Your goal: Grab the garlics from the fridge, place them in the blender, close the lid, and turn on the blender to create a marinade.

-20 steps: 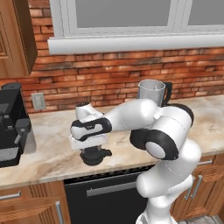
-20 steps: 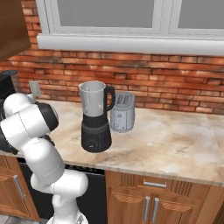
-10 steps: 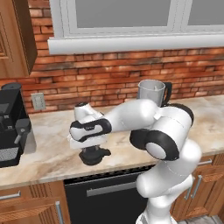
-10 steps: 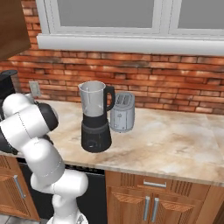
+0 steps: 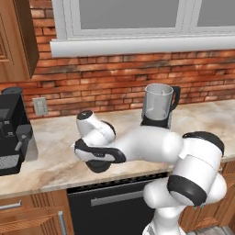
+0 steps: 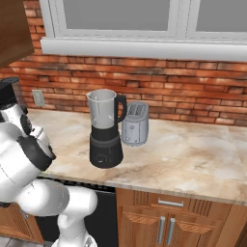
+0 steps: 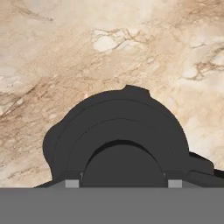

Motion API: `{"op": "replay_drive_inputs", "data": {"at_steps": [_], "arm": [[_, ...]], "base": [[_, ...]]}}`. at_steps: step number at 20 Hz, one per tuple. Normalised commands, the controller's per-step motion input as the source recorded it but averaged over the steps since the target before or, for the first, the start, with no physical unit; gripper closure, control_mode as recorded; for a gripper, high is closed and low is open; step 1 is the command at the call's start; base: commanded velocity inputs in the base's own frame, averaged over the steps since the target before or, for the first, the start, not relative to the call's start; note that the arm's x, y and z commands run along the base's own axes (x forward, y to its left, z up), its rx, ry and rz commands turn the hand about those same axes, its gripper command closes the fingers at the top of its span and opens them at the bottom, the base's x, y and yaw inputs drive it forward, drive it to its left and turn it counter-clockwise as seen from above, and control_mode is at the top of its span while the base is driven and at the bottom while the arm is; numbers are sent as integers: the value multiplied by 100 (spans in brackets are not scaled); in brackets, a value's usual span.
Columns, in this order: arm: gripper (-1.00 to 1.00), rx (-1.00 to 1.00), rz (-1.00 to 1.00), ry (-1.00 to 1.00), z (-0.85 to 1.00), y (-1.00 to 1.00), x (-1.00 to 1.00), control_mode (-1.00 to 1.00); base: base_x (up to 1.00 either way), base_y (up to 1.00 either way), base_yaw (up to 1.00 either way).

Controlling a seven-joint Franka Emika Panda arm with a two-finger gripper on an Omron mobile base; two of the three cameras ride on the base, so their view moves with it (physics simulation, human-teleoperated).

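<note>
The black round lid point(image 7: 118, 131) lies flat on the marble counter, its raised centre knob point(image 7: 123, 164) right below my hand. My gripper point(image 7: 123, 183) is low over it and open, one fingertip on each side of the knob. From the left base view the lid point(image 5: 98, 166) peeks out under my hand near the counter's front edge. The blender point(image 5: 158, 105) stands behind and to the right, its clear jar uncovered; it is also seen mid-counter point(image 6: 105, 128). I cannot tell what is in the jar. The garlics and the fridge are out of view.
A black coffee machine point(image 5: 11, 131) stands at the counter's left end. A silver toaster point(image 6: 134, 124) sits just right of the blender. A brick wall with an outlet point(image 5: 40, 106) backs the counter point(image 6: 193, 154). A wooden cabinet point(image 5: 16, 36) hangs at upper left.
My hand has come down closer onto the lid. The lid, the blender and the base have not moved.
</note>
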Motion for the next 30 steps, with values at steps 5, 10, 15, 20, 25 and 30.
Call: {"op": "replay_drive_inputs", "data": {"at_steps": [5, 10, 15, 20, 25, 30], "arm": [[100, 0, 0, -33, 100, -29, -3, -100], [100, 0, 0, -25, 100, -31, 0, -100], [100, 0, 0, -15, 100, -31, 0, -100], [100, 0, 0, -8, 100, -25, 0, -100], [100, 0, 1, -2, 100, -30, 0, -100], [100, -1, 9, 3, 100, -24, 0, -100]], "base": [[0, 0, 0], [0, 0, 0], [0, 0, 0], [0, 0, 0], [0, 0, 0], [0, 0, 0]]}}
